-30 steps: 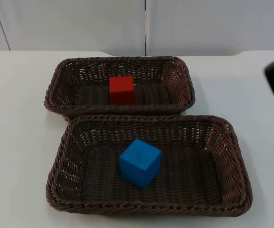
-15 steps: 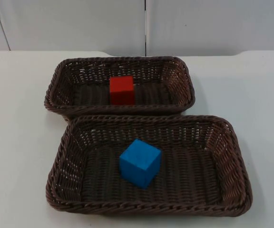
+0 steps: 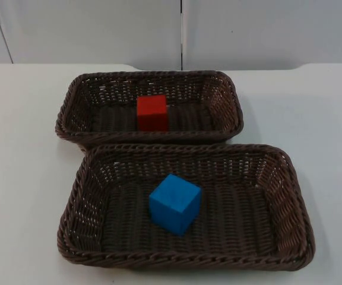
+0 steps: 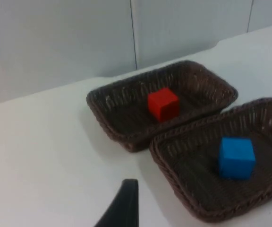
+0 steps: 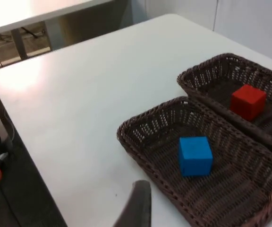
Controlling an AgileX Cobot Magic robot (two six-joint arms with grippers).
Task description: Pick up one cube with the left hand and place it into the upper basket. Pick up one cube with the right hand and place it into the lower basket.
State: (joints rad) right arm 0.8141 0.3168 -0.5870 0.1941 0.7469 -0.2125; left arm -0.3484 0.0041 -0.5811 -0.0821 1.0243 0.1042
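Cubes in baskets, end effectors raised off the surface (image 3: 28, 178).
Left end effector (image 4: 124, 205) and right end effector (image 5: 138, 205) hold nothing; opening cannot be told. Red cube (image 3: 152, 113) sits in upper basket (image 3: 70, 107), blue cube (image 3: 174, 203) in lower basket (image 3: 290, 196).

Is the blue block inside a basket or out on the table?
Inside. The blue cube sits on the woven floor of the lower basket, its rim all around it, turned slightly askew.

Left gripper (image 4: 122, 208): one black fingertip seen, raised above table. Right gripper (image 5: 137, 208): likewise raised.
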